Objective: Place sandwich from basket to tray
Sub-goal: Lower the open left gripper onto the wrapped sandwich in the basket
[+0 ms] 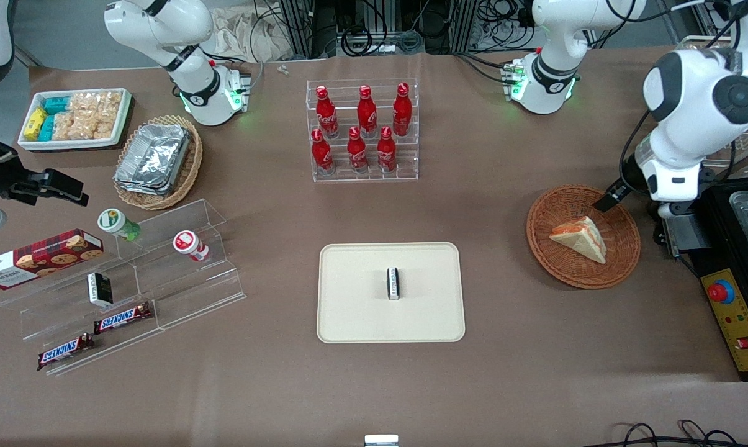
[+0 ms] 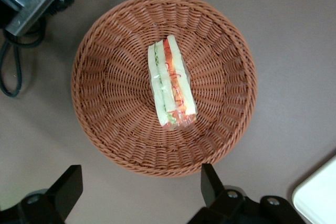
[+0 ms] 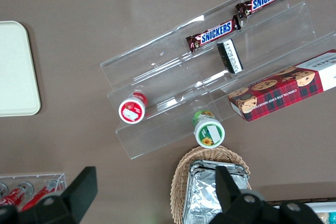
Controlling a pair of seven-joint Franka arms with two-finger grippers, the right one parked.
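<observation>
The sandwich, a pale bread wedge with orange-red and green layers, lies in the round reddish-brown wicker basket toward the working arm's end of the table. My gripper hangs above the basket's rim, on the side farther from the front camera. In the left wrist view the sandwich rests mid-basket, and my gripper is open, with its fingers spread wide over bare table just outside the rim, holding nothing. The cream tray lies mid-table, and its corner shows in the left wrist view.
A small black-and-white packet lies on the tray. A black machine with a red button stands beside the basket. A rack of red bottles stands farther back. An acrylic stand with snacks is toward the parked arm's end.
</observation>
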